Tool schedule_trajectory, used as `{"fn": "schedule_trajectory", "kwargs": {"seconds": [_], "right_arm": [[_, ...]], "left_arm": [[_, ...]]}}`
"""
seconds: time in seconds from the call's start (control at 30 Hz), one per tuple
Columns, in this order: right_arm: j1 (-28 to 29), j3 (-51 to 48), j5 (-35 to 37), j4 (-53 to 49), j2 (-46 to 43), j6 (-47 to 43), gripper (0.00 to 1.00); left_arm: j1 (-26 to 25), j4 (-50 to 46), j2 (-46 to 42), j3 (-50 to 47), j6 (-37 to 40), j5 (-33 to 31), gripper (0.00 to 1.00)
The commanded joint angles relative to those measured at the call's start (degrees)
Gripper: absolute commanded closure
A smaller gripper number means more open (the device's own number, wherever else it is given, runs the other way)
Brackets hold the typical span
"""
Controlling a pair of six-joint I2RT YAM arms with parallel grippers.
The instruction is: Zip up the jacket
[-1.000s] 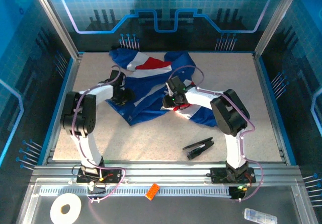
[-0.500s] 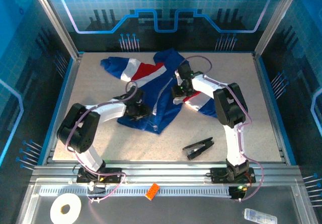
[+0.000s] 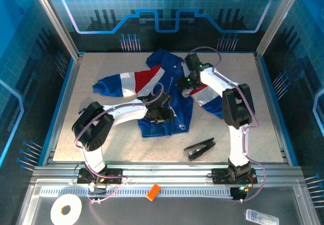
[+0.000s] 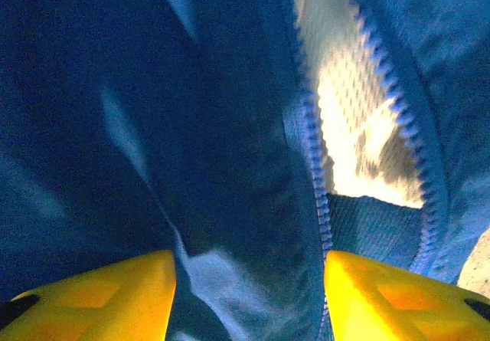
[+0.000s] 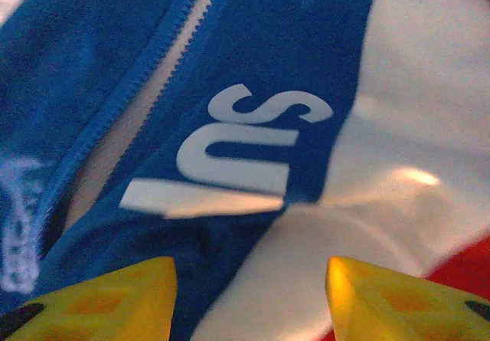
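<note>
**The jacket is not zipped yet**

We see the jacket [image 3: 169, 96] lying spread out on the table [image 3: 101, 144]. It sits in the middle of the far half, with its top near the far edge and its bottom hem pointing to the near edge.

The left gripper [image 3: 161, 115] is down at the bottom hem. Its yellow fingers [image 4: 115, 287] are spread wide and hold nothing, and blue cloth lies between them. There the two rows of zipper teeth [image 4: 314, 165] stand apart, with white net lining [image 4: 344, 103] showing between them.

The right gripper [image 3: 186, 83] is at the chest, by the white letters [image 5: 245, 134]. Its fingers are spread wide too and grab nothing. The zipper beside the letters also gapes.

So we think no part of the job is done. The two sides must come together at the hem, and then the slider must go all the way up. Where the slider sits we cannot tell
</note>
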Motion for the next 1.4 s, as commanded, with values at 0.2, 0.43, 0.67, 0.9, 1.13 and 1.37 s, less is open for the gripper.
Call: {"fn": "schedule_trajectory", "kwargs": {"seconds": [0.2,0.43,0.67,0.9,1.13,1.37], "right_arm": [[1.4,-20.3,-6.4,5.9,-14.6,4.3,0.44],[4.3,-26.4,-6.9,9.6,-11.6,5.3,0.49],[4.4,-25.9,-6.3,10.1,-6.5,5.1,0.59],[3.6,-24.9,-4.1,8.6,-6.5,3.5,0.59],[4.7,-25.8,-4.6,8.9,-10.2,3.2,0.59],[5.0,-26.4,-5.0,9.3,-11.1,3.1,0.58]], "left_arm": [[5.8,-3.5,-6.8,-5.5,2.7,-2.2,0.45],[7.7,2.1,-8.0,-14.3,0.4,-0.6,0.46],[8.6,5.0,-6.9,-19.4,-0.5,0.1,0.46],[10.6,2.8,-9.9,-20.2,1.0,-0.6,0.47],[6.0,-6.3,-14.4,-12.7,3.2,-6.1,0.48],[-4.4,-11.6,-12.2,-4.7,3.1,-12.3,0.52]]}}
